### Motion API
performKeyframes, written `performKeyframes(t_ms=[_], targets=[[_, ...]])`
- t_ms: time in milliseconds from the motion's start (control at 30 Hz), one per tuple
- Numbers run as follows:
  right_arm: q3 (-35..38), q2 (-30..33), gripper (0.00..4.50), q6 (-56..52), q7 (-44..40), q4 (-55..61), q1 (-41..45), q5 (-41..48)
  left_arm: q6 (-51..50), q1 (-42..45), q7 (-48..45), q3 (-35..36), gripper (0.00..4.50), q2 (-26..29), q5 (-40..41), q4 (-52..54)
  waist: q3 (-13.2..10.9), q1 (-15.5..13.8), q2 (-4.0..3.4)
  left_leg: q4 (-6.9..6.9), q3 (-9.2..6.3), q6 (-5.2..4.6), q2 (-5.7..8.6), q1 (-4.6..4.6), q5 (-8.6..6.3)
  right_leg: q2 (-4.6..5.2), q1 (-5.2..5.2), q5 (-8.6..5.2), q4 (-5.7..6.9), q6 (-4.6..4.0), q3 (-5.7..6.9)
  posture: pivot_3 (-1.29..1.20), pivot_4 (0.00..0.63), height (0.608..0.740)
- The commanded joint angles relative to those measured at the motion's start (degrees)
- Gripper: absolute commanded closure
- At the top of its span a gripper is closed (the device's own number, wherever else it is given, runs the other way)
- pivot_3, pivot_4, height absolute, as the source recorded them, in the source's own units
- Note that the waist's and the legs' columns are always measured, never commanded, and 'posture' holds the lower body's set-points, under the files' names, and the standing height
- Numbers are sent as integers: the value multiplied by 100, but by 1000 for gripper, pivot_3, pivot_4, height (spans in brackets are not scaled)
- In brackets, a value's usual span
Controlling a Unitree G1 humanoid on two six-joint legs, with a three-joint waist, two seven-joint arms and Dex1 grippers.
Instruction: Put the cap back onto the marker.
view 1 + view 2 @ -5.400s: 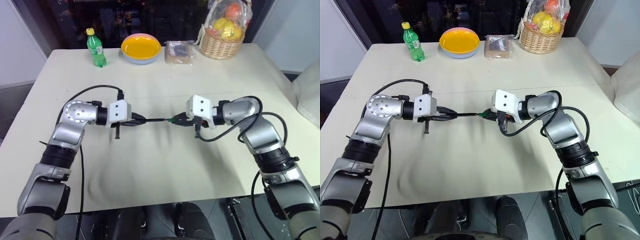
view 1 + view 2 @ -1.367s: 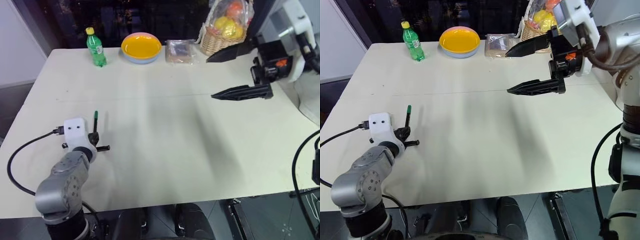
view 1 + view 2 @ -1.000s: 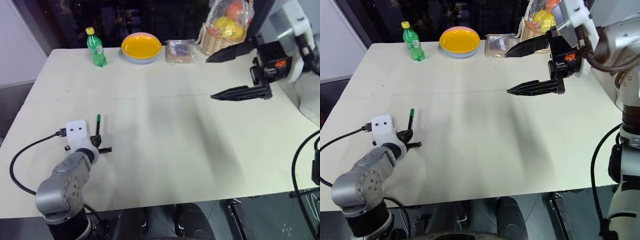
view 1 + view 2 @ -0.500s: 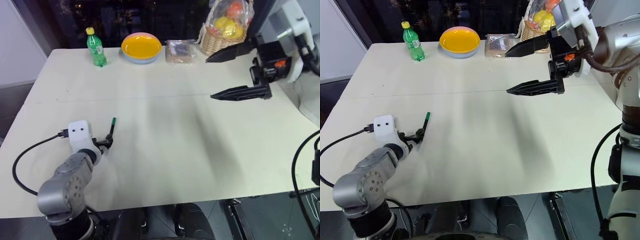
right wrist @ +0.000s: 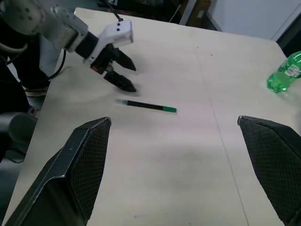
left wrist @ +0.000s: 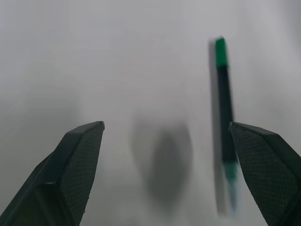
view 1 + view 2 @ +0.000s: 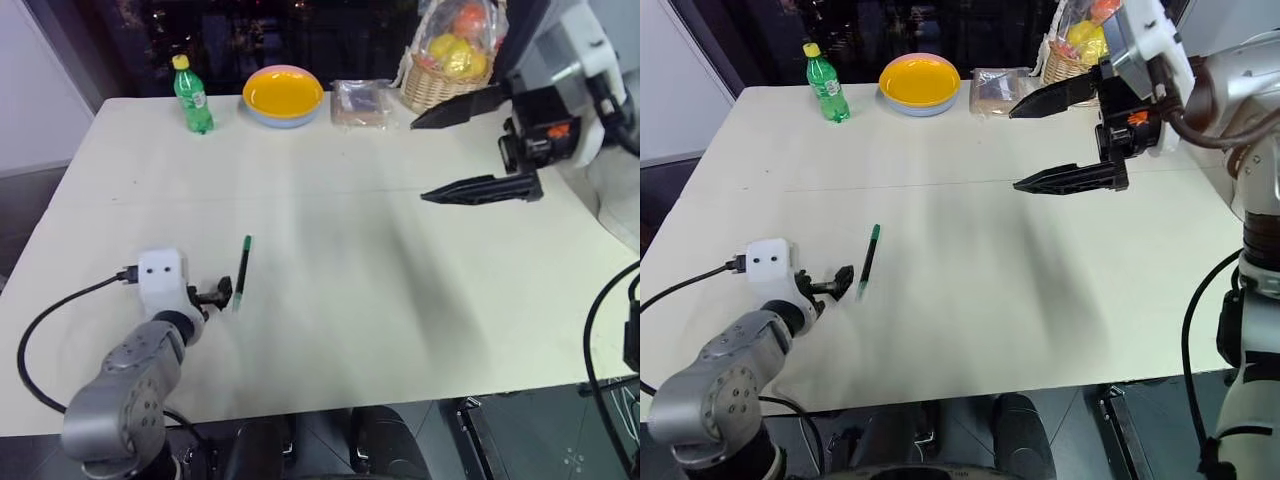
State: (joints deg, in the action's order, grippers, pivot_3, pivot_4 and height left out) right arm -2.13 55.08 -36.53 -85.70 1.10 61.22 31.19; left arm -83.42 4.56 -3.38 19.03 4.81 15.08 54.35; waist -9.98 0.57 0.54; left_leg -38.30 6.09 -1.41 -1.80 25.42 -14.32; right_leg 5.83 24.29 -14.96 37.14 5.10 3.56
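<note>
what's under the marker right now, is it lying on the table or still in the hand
The marker, green cap on its far end, lies flat on the bare cream table. The left hand is open beside it, not holding it. Whatever is under the marker's body is hidden.

Pale cream table, capped marker lying flat near left, green bottle, yellow bowl, wrapped packet and fruit basket along far edge
</note>
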Motion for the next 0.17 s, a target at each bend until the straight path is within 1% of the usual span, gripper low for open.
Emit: performKeyframes(t_ms=[33, 167], targets=[[38, 18, 0, 141, -41, 61, 56, -39, -194, 11, -175, 101, 53, -27, 137, 450, 0, 0, 0, -1, 0, 0, 0, 0, 0, 0, -1, 0, 0, 0, 0, 0, 150, 740], [4, -45, 0, 181, -53, 15, 84, -68, -324, 77, -263, 132, 53, -24, 115, 521, 0, 5, 0, -2, 0, 0, 0, -2, 0, -3, -2, 0, 0, 0, 0, 0, 150, 740]])
